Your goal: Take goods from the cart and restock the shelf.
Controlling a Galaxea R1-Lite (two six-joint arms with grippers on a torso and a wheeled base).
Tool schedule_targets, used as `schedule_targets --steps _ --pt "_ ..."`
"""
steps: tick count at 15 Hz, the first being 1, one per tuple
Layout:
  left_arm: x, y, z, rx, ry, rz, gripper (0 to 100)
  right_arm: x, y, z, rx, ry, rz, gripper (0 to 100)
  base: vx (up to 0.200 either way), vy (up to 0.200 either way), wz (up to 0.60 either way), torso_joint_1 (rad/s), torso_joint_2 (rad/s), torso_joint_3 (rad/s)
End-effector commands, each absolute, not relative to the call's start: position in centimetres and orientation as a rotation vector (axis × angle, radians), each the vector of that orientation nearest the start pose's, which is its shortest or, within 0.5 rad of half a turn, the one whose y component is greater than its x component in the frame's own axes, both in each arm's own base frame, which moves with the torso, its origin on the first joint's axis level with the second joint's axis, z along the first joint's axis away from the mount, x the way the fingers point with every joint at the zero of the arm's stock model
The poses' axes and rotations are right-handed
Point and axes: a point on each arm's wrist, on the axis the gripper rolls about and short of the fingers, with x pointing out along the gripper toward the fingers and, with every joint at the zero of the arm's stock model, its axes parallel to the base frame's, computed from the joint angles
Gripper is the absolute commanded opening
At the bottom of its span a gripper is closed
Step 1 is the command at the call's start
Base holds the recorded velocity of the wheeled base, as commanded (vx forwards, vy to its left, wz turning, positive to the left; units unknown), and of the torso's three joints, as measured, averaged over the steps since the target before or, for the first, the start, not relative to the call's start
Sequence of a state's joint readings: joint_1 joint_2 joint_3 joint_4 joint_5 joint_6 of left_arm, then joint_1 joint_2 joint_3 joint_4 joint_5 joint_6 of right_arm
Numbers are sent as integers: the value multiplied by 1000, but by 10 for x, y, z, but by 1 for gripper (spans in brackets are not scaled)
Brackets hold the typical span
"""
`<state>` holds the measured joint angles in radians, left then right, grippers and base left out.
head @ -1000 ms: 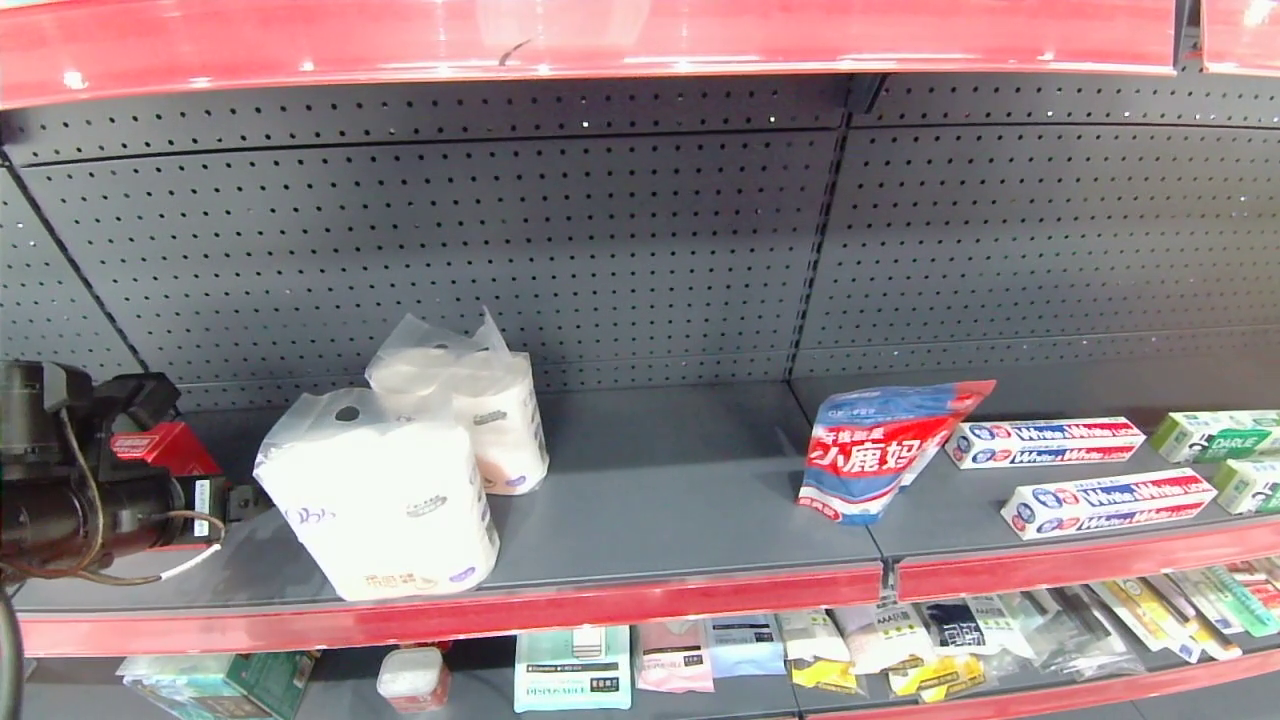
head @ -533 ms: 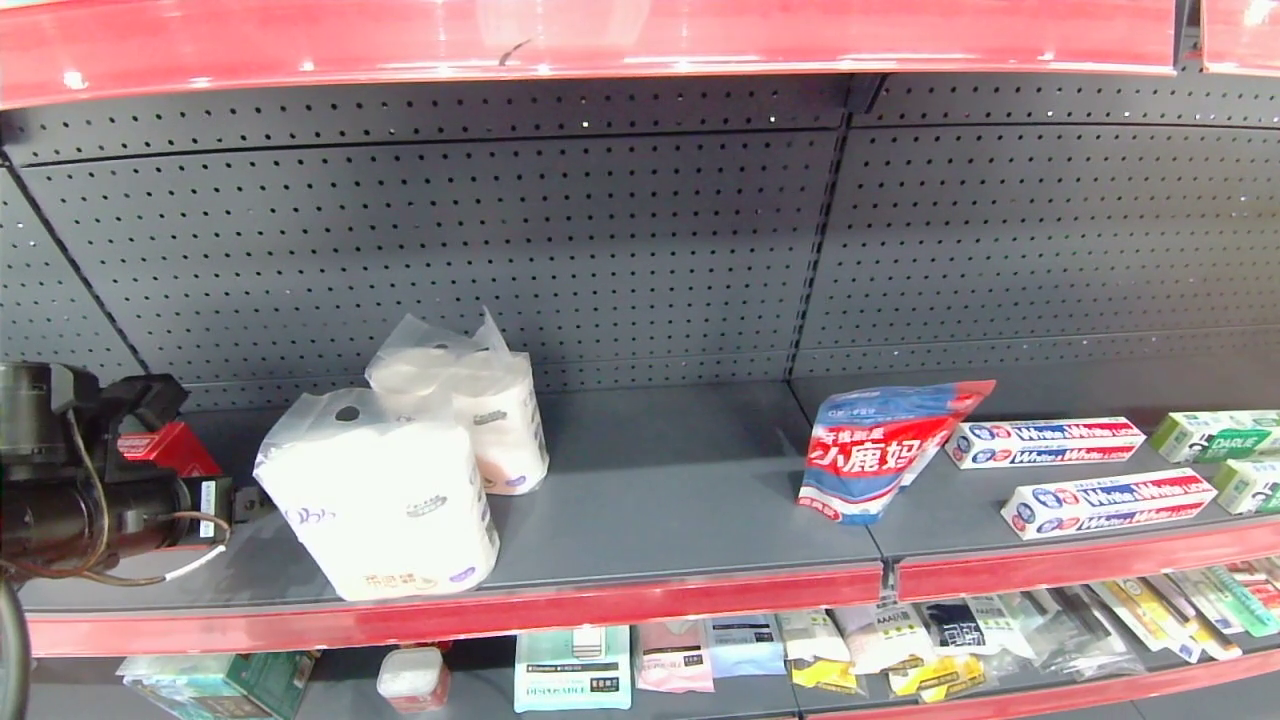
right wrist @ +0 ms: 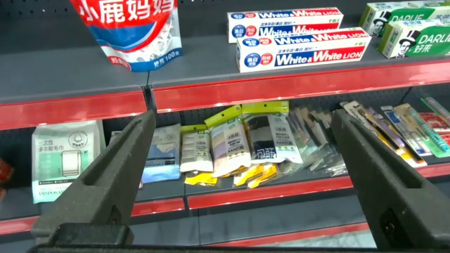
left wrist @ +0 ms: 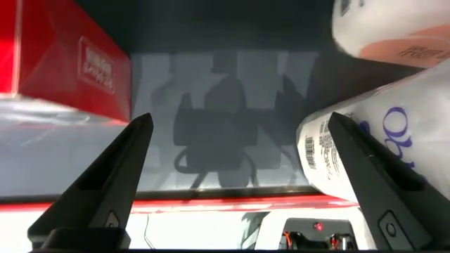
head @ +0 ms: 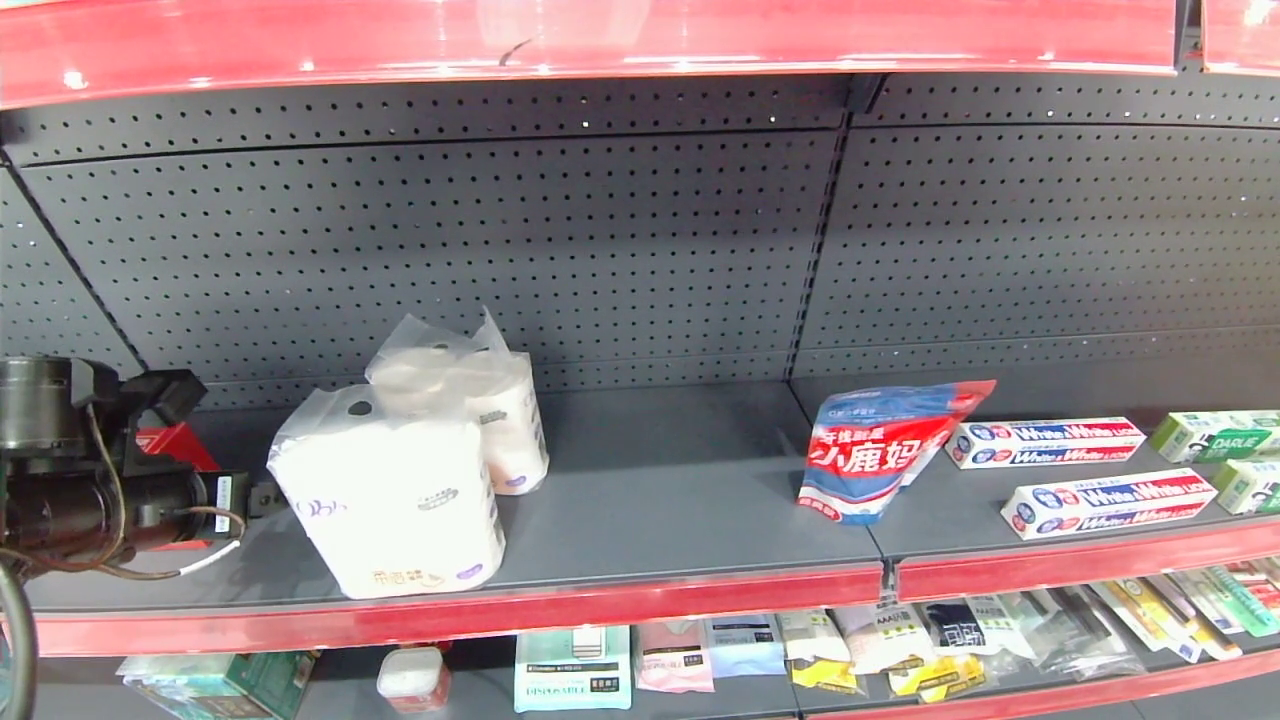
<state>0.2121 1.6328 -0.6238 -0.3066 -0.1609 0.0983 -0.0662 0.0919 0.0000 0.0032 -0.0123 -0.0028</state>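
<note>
Two white toilet-paper packs stand on the grey shelf (head: 650,500). The front pack (head: 395,505) is near the shelf's lip and the second pack (head: 495,415) stands behind it. My left gripper (left wrist: 239,176) is open just left of the front pack (left wrist: 394,133), level with its middle. One finger (left wrist: 373,183) lies against the wrapper's edge and the other finger (left wrist: 105,190) is on the side of a red box (left wrist: 63,63). My right gripper (right wrist: 239,183) is open and holds nothing, in front of the shelves below a red-and-blue bag (right wrist: 130,28).
The red box (head: 170,445) sits behind my left arm. The red-and-blue bag (head: 880,450) leans at mid-shelf, with toothpaste boxes (head: 1080,470) to its right. The lower shelf (right wrist: 281,193) holds several hanging packets. A red-edged shelf (head: 600,35) overhangs above.
My left arm has moved right along the shelf. The front toilet-paper pack has shifted a little to the right with it, closer to the second pack.
</note>
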Motion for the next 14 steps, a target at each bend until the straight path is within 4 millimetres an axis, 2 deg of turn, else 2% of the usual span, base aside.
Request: schedule_targets --steps 1,14 --pt "251 48 125 -34 695 7 100 -16 1 77 0 97 -78 100 0 0 0 0 0 0" --pt "251 39 126 -20 691 -28 100 -16 1 77 0 97 -78 100 0 0 0 0 0 0"
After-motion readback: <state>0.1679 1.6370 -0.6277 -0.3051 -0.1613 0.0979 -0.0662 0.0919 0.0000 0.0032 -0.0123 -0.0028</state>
